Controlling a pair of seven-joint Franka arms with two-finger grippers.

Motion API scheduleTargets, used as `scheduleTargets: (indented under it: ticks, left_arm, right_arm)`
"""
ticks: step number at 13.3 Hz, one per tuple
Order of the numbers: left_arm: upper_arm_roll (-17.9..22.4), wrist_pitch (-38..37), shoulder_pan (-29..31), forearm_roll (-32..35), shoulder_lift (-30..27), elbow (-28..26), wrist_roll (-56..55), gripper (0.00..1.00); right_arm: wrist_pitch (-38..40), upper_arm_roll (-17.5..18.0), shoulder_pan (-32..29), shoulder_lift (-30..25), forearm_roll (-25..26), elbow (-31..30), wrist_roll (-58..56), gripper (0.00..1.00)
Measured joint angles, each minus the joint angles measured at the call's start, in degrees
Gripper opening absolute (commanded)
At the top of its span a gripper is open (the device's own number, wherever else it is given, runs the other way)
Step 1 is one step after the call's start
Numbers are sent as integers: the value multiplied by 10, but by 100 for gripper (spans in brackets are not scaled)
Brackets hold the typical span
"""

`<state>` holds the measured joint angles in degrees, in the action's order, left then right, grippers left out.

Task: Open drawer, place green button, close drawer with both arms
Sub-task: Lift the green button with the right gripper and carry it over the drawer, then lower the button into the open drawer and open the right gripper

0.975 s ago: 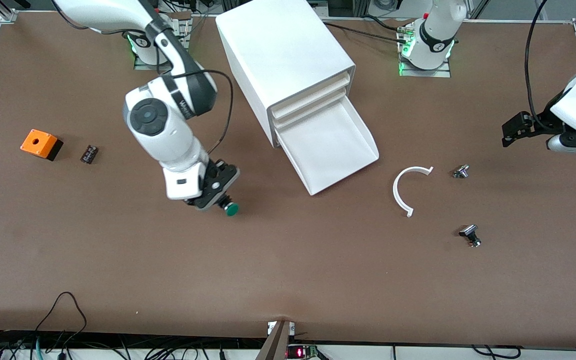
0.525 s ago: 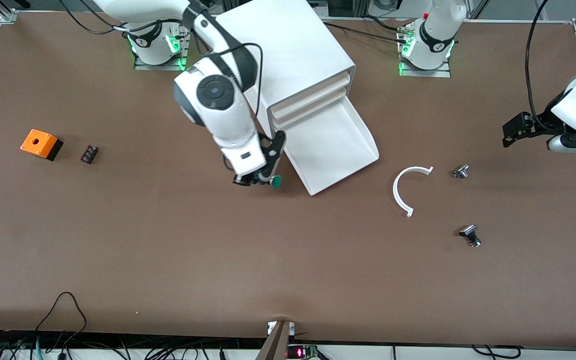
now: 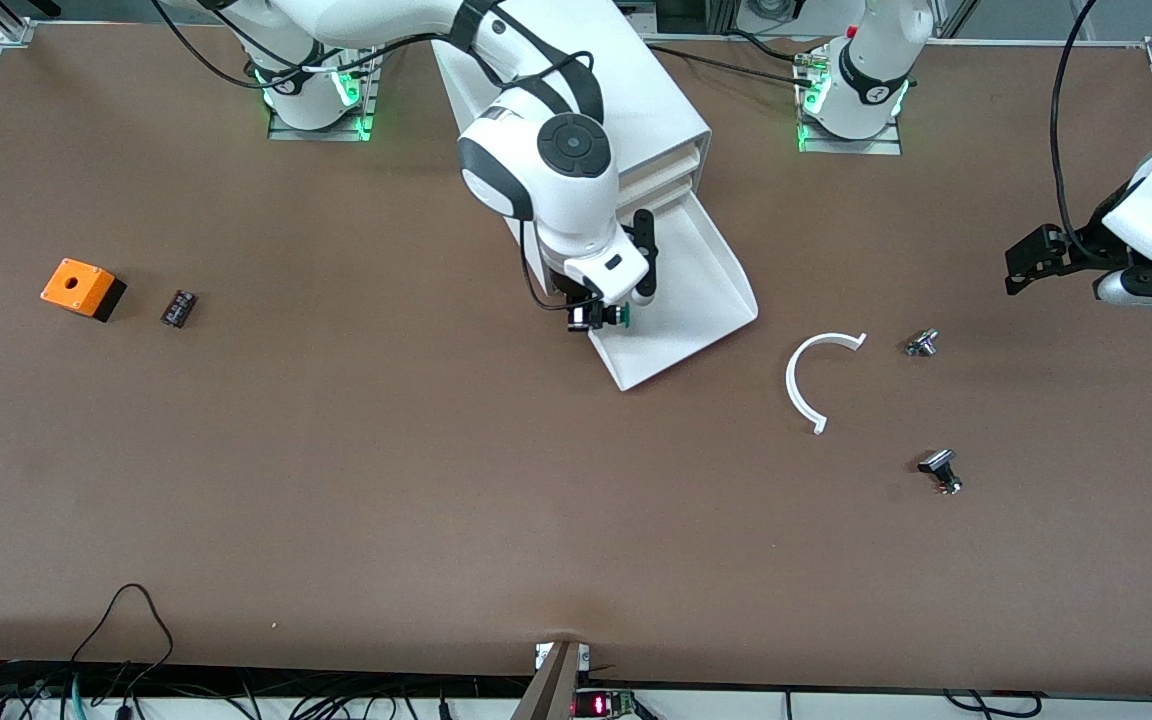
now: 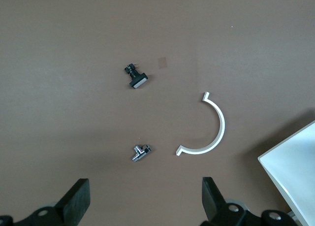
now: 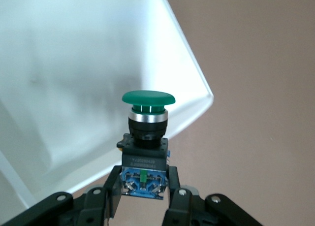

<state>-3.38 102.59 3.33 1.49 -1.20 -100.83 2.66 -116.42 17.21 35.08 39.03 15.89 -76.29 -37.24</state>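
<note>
Right wrist view: button (image 5: pixel 147 137) held by its dark body between the fingers of the right gripper (image 5: pixel 145 194), clamped on it; green cap leading, clear of the fingers
Button, axis: long axis ran from body to cap, cap pointed away from the wrist toward the open tray; in the front view it lay roughly level, cap toward the left arm's end of the table
Button, place: front view put the button (image 3: pixel 608 316) in the air over the edge of the drawer (image 3: pixel 681 300) on the right arm's side; not yet released
Drawer: bottommost front of the white cabinet (image 3: pixel 576 120), pulled out and seemingly empty; judged left open to receive the button
Grip, reason: held by the body, probably so the cap enters the tray first and drops free
Left gripper (image 3: pixel 1036 258): fingers apart, holding nothing; waiting over the table's end, above the white arc (image 4: pixel 204 130) and silvery knob part (image 4: pixel 140 152)
</note>
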Motion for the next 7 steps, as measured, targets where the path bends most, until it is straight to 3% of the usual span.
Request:
scheduleTargets:
  ticks: [7]
  left_arm:
    - [0, 0, 0, 0, 0, 0, 0, 100]
  right_arm:
    - [3, -15, 70, 25, 11, 1, -34, 23]
